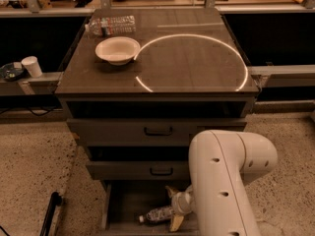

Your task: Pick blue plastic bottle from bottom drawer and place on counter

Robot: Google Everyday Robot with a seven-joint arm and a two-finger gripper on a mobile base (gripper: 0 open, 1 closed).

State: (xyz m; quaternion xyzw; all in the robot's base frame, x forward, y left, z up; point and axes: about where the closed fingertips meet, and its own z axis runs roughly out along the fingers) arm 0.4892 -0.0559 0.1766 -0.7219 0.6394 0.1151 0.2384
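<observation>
The blue plastic bottle [158, 214] lies on its side in the open bottom drawer [115, 208], white cap pointing left. My gripper [173, 208] reaches down into the drawer at the bottle's right end. Its yellowish fingers [171, 191] are spread, one beyond the bottle and one in front of it, and the bottle's end lies between them. The jaws stand wider than the bottle. My white arm [229, 181] hides the drawer's right part. The counter [197, 63] with its white arc is above, far from the gripper.
A white bowl [117, 49] and a clear ribbed water bottle [111, 25] sit on the counter's back left. Two shut drawers with black handles [158, 131] are above the open one. A white cup [32, 66] stands on a ledge at left. A black pole [49, 211] leans at lower left.
</observation>
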